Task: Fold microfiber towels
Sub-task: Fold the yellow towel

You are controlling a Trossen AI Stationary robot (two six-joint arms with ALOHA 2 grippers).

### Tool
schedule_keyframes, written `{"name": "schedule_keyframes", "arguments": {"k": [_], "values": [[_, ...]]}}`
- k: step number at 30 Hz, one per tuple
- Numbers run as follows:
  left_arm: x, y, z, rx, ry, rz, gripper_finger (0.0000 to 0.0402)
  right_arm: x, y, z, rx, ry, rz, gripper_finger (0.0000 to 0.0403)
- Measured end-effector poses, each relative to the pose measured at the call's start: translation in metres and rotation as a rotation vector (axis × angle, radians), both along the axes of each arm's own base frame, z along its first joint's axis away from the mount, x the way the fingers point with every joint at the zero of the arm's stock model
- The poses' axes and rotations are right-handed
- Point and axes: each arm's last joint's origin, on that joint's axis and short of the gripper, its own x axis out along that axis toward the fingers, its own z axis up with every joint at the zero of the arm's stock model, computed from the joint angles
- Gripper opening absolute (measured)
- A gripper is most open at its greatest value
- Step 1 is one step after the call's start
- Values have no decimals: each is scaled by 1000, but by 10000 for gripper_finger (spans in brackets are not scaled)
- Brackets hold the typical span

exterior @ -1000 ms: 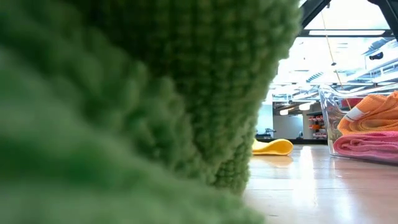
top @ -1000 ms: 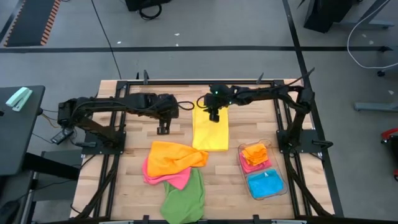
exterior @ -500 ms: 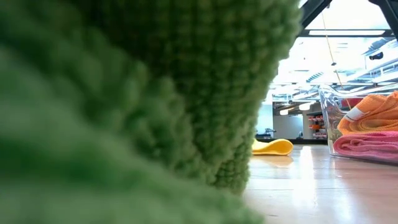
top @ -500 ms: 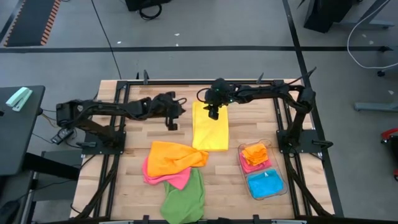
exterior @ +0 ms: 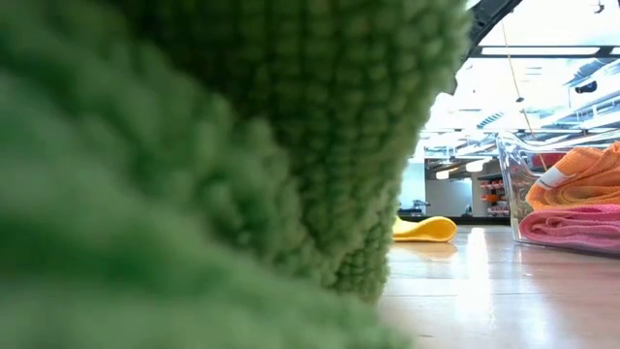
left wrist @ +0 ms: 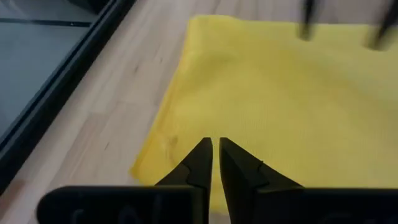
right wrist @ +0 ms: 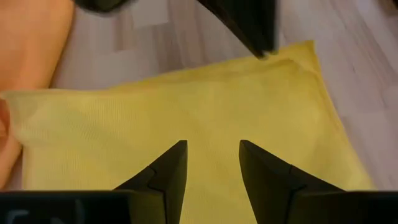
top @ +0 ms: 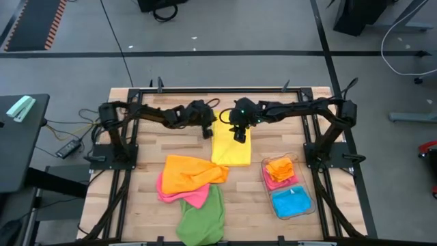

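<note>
Clear plastic bin (top: 289,186), on the wooden table (top: 136,178) to the right of the yellow towel (top: 231,145): folded orange towel (top: 279,167) on a pink one (top: 274,182) in the end nearer the yellow towel, blue towel (top: 291,200) in the other end; three towels inside. In the low view, same bin (exterior: 511,184) at right with orange (exterior: 581,174) above pink (exterior: 572,228). Yellow towel folded into a long rectangle, flat near the table's middle; one. Loose pile left of and below the yellow towel: orange towel (top: 191,173) uppermost, its corner touching the yellow towel's near corner, pink towel (top: 186,195) beneath, green towel (top: 203,216) toward the table's front edge; three. Green towel (exterior: 213,155) filling most of the low view, yellow towel (exterior: 424,229) small behind it. Left gripper (top: 207,128) stretched across from the left, at the yellow towel's far left corner; in its wrist view (left wrist: 215,149) fingers nearly together, a thin gap between, tips just over the towel's (left wrist: 280,106) corner edge, nothing held. Right gripper (top: 239,134) reaching in from the right, over the yellow towel's far end; in its wrist view (right wrist: 212,152) fingers parted about halfway above the cloth (right wrist: 186,106), gripping nothing. Arms: two.
</note>
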Motion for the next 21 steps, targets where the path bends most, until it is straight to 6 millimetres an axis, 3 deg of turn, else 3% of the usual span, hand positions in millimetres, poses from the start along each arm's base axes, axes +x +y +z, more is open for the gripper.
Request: {"name": "schedule_keyframes", "arguments": {"k": [4,9,15,21], "values": [[17,7,-6,-17,59,3,58,-10,11,-7,-3,32,-40,154],[30,15,-5,28,98,3,113,-24,28,-8,-35,13,-94,154],[30,18,-10,144,157,30,180,-40,47,-14,-78,-116,-102,154],[30,24,-25,130,177,53,195,-48,48,-16,-86,-150,-104,154]]}}
